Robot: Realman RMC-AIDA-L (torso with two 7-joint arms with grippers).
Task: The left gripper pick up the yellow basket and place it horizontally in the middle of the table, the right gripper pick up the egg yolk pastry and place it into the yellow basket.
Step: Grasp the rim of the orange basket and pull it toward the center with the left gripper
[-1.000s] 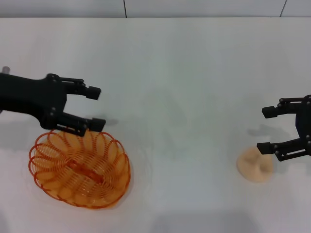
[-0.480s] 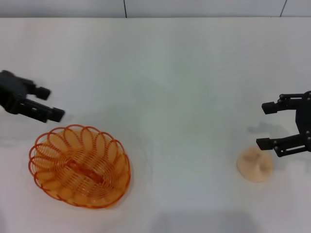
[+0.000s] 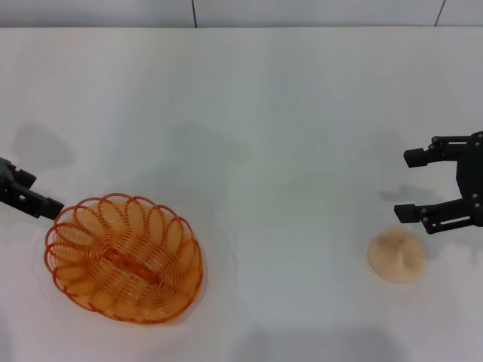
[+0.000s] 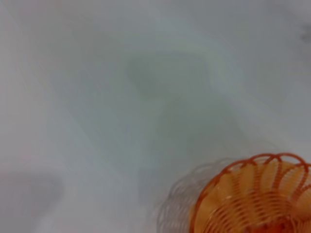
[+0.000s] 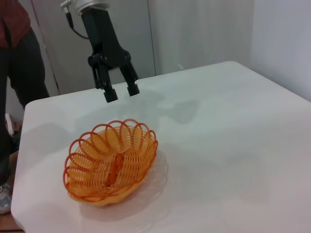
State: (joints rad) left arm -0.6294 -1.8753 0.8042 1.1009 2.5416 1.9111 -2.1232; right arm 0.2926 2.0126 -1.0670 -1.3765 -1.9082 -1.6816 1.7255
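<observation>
The large plain white smooth table (image 3: 287, 113) fills nearly the whole head view, with a strip of grey wall along the top edge.

On it, in the lower left of the head view, sits the oval orange-yellow translucent wire basket with a looped, scalloped rim (image 3: 123, 258). It rests upright on its base with its long axis running diagonally, and nothing lies inside it. The right wrist view shows it in the lower left of that frame (image 5: 112, 162), and the left wrist view catches only part of its rim at the lower right corner (image 4: 257, 194).

At the right edge of the head view is the black two-fingered right hand (image 3: 417, 185). Its fingers are spread apart and hold nothing; it hangs above the table, just above the pastry in the frame and not touching it.

At the far left edge of the head view, only the tips of the black left hand (image 3: 30, 197) show, just beside the basket's upper left rim. In the right wrist view this hand (image 5: 120, 92) hangs from its black arm in the upper left, fingers pointing down, parted and empty, above the table behind the basket.

The small round pale beige domed egg yolk pastry (image 3: 397, 255) lies on the table in the lower right of the head view, well apart from the basket.
</observation>
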